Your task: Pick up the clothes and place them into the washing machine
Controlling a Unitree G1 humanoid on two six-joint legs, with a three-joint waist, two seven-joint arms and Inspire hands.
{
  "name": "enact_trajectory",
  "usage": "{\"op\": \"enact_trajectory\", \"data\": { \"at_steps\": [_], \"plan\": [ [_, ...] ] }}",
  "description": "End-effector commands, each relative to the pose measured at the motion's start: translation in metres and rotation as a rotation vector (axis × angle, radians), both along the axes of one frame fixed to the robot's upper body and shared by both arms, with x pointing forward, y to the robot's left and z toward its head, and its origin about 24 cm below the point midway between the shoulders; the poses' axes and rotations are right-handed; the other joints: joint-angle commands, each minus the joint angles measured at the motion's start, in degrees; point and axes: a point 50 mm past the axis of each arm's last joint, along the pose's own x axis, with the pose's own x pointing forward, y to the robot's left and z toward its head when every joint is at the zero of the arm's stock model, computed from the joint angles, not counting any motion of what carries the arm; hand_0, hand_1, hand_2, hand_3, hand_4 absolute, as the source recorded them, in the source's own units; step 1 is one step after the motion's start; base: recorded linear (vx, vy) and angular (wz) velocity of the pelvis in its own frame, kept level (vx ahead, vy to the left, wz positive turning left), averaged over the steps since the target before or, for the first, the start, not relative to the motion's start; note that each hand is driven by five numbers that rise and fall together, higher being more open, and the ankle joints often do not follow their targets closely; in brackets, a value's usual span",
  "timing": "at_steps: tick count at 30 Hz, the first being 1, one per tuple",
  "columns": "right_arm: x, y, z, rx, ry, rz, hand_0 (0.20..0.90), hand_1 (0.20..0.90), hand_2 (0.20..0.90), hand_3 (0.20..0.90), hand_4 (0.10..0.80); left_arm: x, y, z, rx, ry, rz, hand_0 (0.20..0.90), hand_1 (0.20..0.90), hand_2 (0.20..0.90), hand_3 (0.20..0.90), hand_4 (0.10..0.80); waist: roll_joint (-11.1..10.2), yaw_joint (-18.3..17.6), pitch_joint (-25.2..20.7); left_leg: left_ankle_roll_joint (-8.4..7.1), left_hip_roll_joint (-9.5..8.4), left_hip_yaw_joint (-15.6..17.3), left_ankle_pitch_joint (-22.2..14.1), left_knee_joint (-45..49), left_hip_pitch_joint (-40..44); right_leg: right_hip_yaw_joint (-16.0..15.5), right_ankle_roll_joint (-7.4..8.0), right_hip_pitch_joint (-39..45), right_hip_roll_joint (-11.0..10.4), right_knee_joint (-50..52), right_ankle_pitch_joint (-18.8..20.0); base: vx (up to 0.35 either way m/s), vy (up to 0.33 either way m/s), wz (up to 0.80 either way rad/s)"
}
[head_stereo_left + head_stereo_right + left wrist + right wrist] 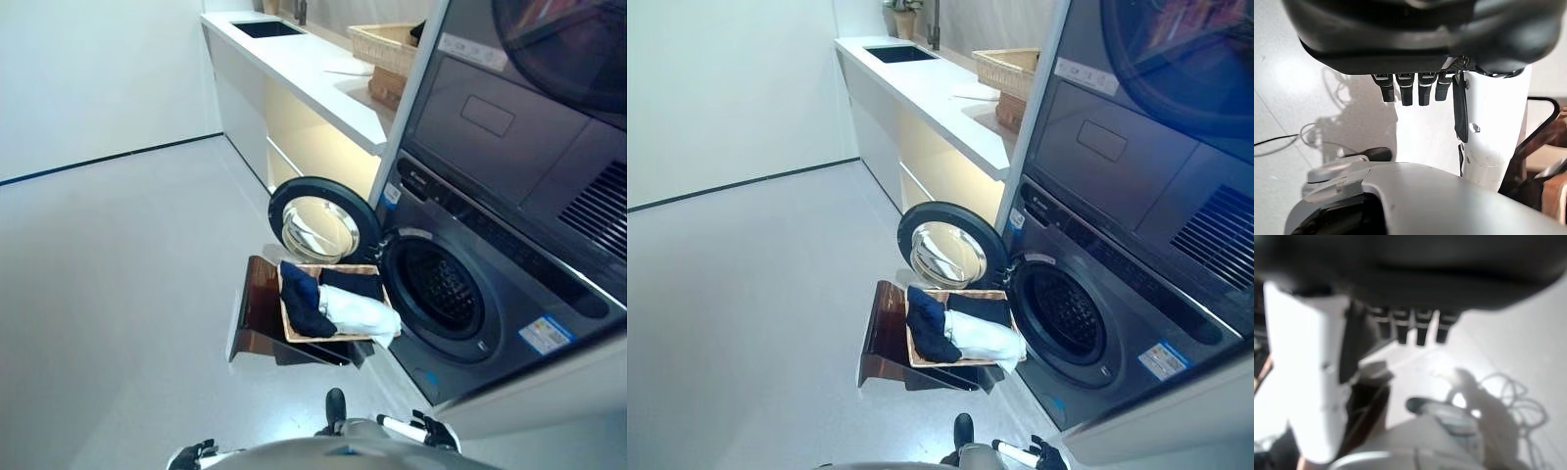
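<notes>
Left hand: the left hand (1415, 90) hangs above the floor; its fingers (1406, 93) are straight and relaxed in a row, the thumb beside them, and it holds nothing.
Right hand: the right hand (1415, 328) also hangs free over the floor; its fingers (1421, 330) point down, loose, with nothing between them and the thumb.
Both hands in the head views: only small dark parts show at the lower edge, the left hand at (196, 454) and the right hand at (431, 431), well apart from the basket.
Basket: a woven basket (288, 323) stands on a dark brown stand (257, 318), just in front of the open washing machine.
Clothes: the clothes lie in the basket, a dark blue piece (302, 299) on the side far from the machine, a white piece (361, 311) on the side near the drum, hanging a little over the rim.
Washing machine: the dark grey washing machine (490, 284) has its round door (323, 220) swung open, and the drum opening (441, 289) shows no clothes.
Above it: a second dark appliance (529, 108) is stacked on top.
Counter: a white counter (304, 69) runs beside the machines, with a dark sink (266, 28) at the far end and a wicker basket (387, 44) near the machines.
Floor: the pale grey floor (118, 294) fills the left part of the view.
</notes>
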Motion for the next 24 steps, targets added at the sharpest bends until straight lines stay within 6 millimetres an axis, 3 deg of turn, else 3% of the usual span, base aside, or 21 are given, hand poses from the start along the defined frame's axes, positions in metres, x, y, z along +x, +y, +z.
{"op": "enact_trajectory", "data": {
  "at_steps": [1,6,11,13,18,24],
  "plan": [
    [0.004,-0.015,0.004,-0.060,-0.011,0.001,0.900,0.900,0.900,0.900,0.800,0.017,-0.002,0.001,0.004,-0.070,0.015,0.900,0.900,0.900,0.900,0.800,0.62,-0.90,0.44,-3.72,-3.31,0.50,-0.82,0.55,-1.69,2.99,2.19,-1.21,-0.17,-4.63,7.07,0.110,-0.055,0.12],
    [0.001,-0.014,0.003,-0.056,-0.005,0.011,0.900,0.900,0.900,0.900,0.800,0.004,-0.005,0.000,-0.007,-0.029,0.048,0.900,0.900,0.900,0.900,0.800,0.50,-0.70,0.18,-4.15,-2.68,-0.75,-2.50,1.71,-0.47,3.42,1.95,-2.15,-0.31,-1.27,6.01,0.213,-0.114,0.18],
    [0.004,-0.017,0.005,-0.061,-0.019,0.030,0.900,0.900,0.900,0.900,0.800,0.001,-0.008,-0.001,-0.019,-0.024,0.064,0.900,0.900,0.900,0.900,0.800,0.98,-1.18,-1.44,-5.62,-0.41,-2.31,-3.44,1.99,1.82,1.43,0.76,-2.14,1.03,2.03,3.15,0.220,-0.152,0.27],
    [0.010,-0.021,0.007,-0.075,-0.047,0.026,0.900,0.900,0.900,0.900,0.800,0.006,-0.009,-0.001,-0.016,-0.042,0.067,0.900,0.900,0.900,0.900,0.800,1.44,-1.48,-2.06,-6.72,1.04,-2.48,-2.17,3.27,1.11,0.39,0.03,-1.78,1.82,1.98,2.21,0.208,-0.177,0.30],
    [0.014,-0.024,0.009,-0.082,-0.061,0.022,0.900,0.900,0.900,0.900,0.800,0.020,-0.015,-0.001,-0.024,-0.090,0.054,0.900,0.900,0.900,0.900,0.800,1.89,-1.43,-2.65,-8.06,2.47,-2.64,-0.64,4.93,0.68,-0.51,-0.98,-0.67,3.28,1.83,0.58,0.156,-0.139,0.13],
    [-0.001,-0.027,0.007,-0.082,-0.017,-0.003,0.900,0.900,0.900,0.900,0.800,0.038,-0.021,0.000,-0.040,-0.144,0.044,0.900,0.900,0.900,0.900,0.800,1.92,-1.69,-3.25,-10.43,4.18,-2.31,4.61,11.93,-0.88,-0.03,-3.61,1.86,6.05,1.67,-2.39,0.182,-0.167,-0.01]
  ]
}}
